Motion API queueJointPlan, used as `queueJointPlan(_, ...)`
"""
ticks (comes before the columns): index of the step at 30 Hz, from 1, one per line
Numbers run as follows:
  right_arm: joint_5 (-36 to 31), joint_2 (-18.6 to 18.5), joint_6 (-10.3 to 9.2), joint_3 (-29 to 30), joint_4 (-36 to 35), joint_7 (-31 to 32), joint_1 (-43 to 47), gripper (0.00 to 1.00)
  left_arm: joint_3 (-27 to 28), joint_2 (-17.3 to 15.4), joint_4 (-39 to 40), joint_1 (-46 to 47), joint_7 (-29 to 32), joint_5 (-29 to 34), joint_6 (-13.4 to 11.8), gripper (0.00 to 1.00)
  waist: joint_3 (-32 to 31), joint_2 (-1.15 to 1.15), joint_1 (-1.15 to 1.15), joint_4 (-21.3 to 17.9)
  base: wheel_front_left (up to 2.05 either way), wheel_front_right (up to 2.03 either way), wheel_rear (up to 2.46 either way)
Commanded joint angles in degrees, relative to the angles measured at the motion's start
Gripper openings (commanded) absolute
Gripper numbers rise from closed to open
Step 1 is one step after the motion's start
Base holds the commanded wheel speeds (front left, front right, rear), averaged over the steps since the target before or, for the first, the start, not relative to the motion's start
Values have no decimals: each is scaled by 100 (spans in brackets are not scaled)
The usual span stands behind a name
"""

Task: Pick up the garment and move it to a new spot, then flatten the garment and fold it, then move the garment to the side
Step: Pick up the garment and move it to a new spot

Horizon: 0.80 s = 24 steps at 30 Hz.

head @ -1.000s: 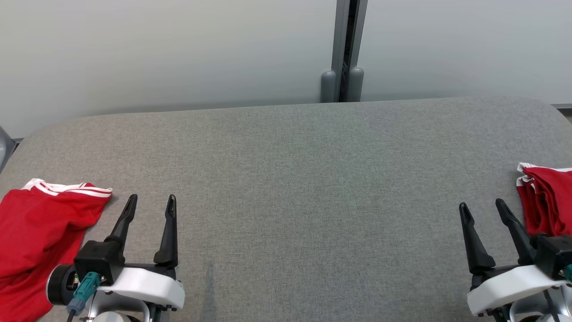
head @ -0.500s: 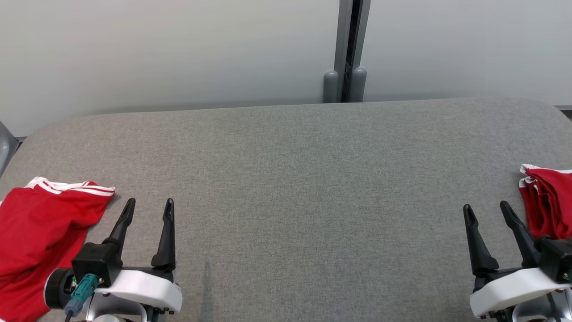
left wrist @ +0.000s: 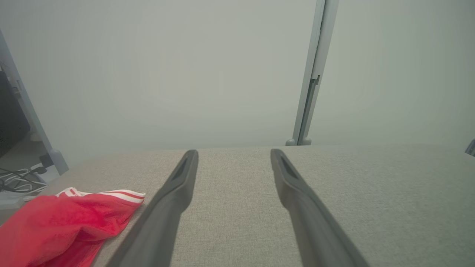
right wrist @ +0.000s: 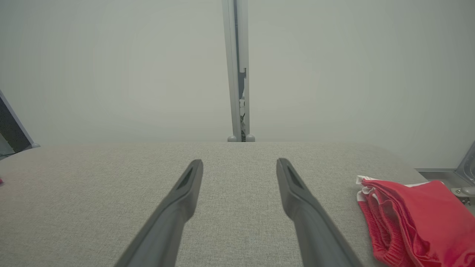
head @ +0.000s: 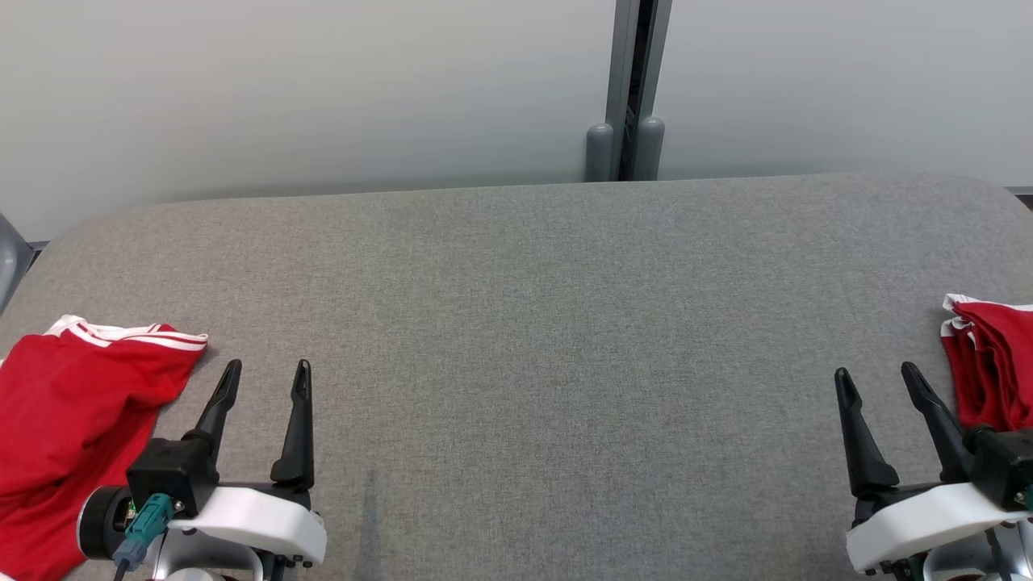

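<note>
Loose red garment (head: 73,403): on desk (head: 516,323), just left of left end effector (head: 267,367), long axis toward robot. Left arm judged nearer. Right end effector (head: 875,371): fingers spread, empty, like the left.

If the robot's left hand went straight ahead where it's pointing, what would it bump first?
Probably nothing nearby: the left hand points over bare grey table; the red garment lies beside it, out of line.

You've a garment (head: 73,420) on the surface (head: 516,323) at far left, a second garment (head: 993,363) far right, a post (head: 625,89) behind.
</note>
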<state>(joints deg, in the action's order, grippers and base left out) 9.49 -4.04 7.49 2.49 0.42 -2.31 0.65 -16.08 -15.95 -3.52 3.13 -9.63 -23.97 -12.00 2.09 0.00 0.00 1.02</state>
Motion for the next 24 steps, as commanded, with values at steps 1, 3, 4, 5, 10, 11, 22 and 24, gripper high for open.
queueJointPlan(1, -57, -6, 1, 2, -34, -1, 17, 100, -2, -52, -4, 53, -20, -20, -36, 100, -1, 0, 0, 0, 0, 0, 0)
queueJointPlan(3, -58, -4, 1, 12, -32, 1, 18, 100, -9, -53, -8, 63, -22, -27, -37, 100, 0, 0, 0, 3, 0, 0, 0)
queueJointPlan(4, -56, -2, 1, 16, -31, 2, 18, 100, -13, -53, -9, 72, -23, -31, -30, 100, 2, 0, 0, 7, 0, 0, 0)
queueJointPlan(5, -56, -2, 1, 21, -32, 1, 18, 100, -17, -52, -11, 81, -23, -28, -33, 100, 3, 0, 0, 11, 0, 0, 0)
queueJointPlan(10, -61, 6, 1, 51, -41, 4, 36, 100, 6, -29, -18, 128, -74, -60, -58, 100, -11, 0, 0, 109, 0, 0, 0)
queueJointPlan(11, -56, 4, 1, 49, -64, 2, 32, 100, 6, -22, -18, 143, -87, -69, -59, 100, -10, 0, 0, 157, 0, 0, 0)
queueJointPlan(22, -46, -139, 1, -202, -291, 94, -116, 100, 142, 127, 8, 404, -354, -117, -89, 100, 172, 0, 0, 1362, 0, 0, 0)
queueJointPlan(24, -28, -160, 1, -245, -299, 107, -149, 100, 178, 149, -4, 421, -395, -136, -101, 100, 196, 0, 0, 1645, 0, 0, 0)
